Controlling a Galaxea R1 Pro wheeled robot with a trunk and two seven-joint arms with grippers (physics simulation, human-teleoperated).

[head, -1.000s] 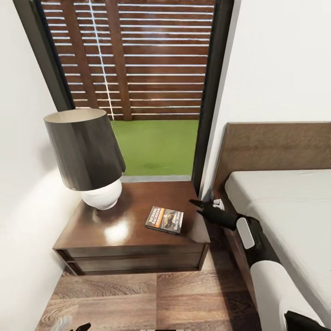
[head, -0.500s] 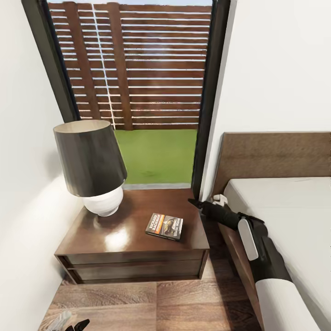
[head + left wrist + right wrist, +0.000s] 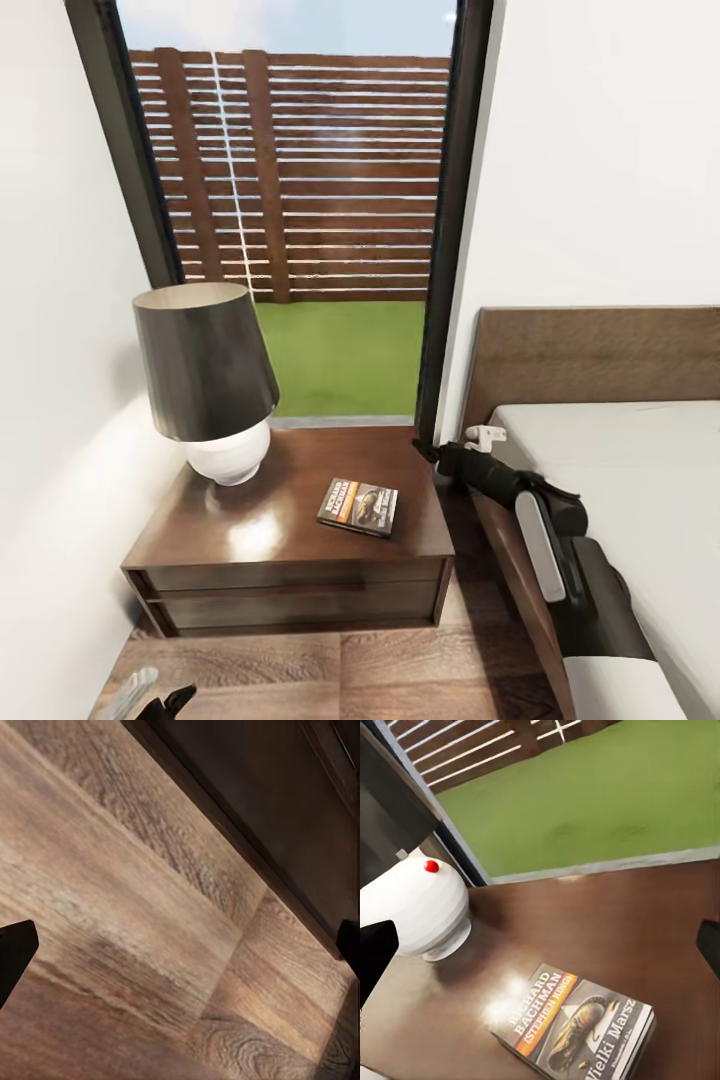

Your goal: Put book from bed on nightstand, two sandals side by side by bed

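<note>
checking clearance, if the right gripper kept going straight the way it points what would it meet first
Judging by its wrist view, the right gripper would probably meet the nightstand top just past the book, near the lamp base; depth is unclear.

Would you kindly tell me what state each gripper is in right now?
Left gripper: open, holding nothing, above the floor.
Right gripper: open, holding nothing; the book lies free on the nightstand.

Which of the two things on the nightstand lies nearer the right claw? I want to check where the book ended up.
The book: it lies flat near the nightstand's front edge, bedside half, closer to the right claw than the lamp.
</note>
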